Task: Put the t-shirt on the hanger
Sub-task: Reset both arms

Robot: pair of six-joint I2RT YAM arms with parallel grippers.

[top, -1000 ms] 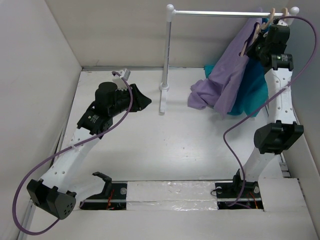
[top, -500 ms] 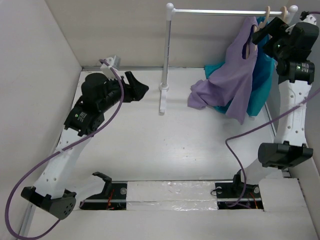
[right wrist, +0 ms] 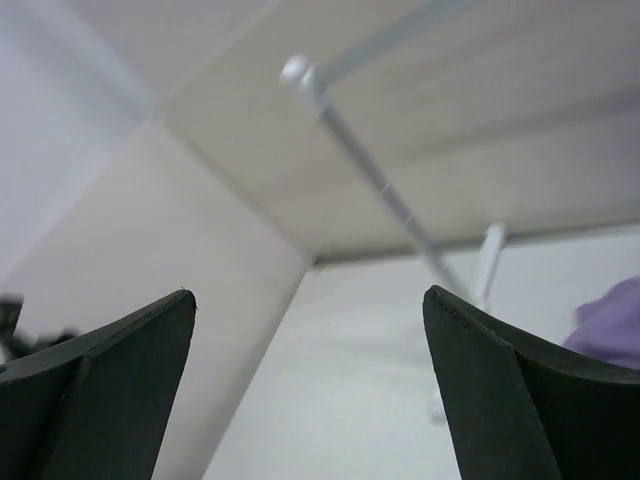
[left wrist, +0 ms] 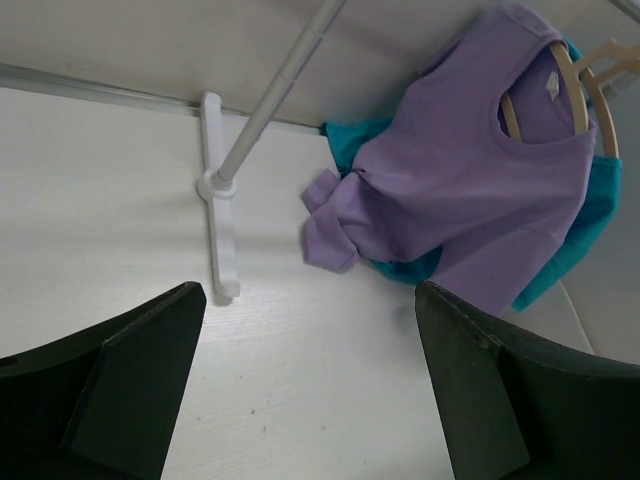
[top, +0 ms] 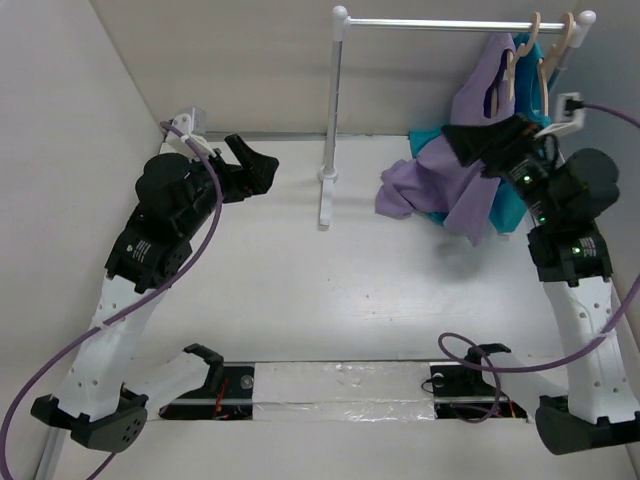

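Note:
The lavender t-shirt (top: pixel 468 125) hangs on the pale wooden hanger (top: pixel 513 72) from the rail (top: pixel 440 24) at the back right. Its lower part lies bunched on the table (top: pixel 405 190). In the left wrist view the hanger (left wrist: pixel 577 92) shows inside the neck of the t-shirt (left wrist: pixel 470 170). My right gripper (top: pixel 462 142) is open in front of the shirt, pointing left, with nothing between its fingers (right wrist: pixel 308 292). My left gripper (top: pixel 255 160) is open at the back left, well away from the shirt, and is empty (left wrist: pixel 308 290).
A teal t-shirt (top: pixel 508 205) hangs behind the lavender one on a second hanger (top: pixel 553 55). The white rack post (top: pixel 333 110) and its foot (top: pixel 324 200) stand mid-back. Grey walls close in on the left, back and right.
My right gripper has let go near the hanger, opened, and drawn up and towards the near side. My left gripper has opened and moved left and back.

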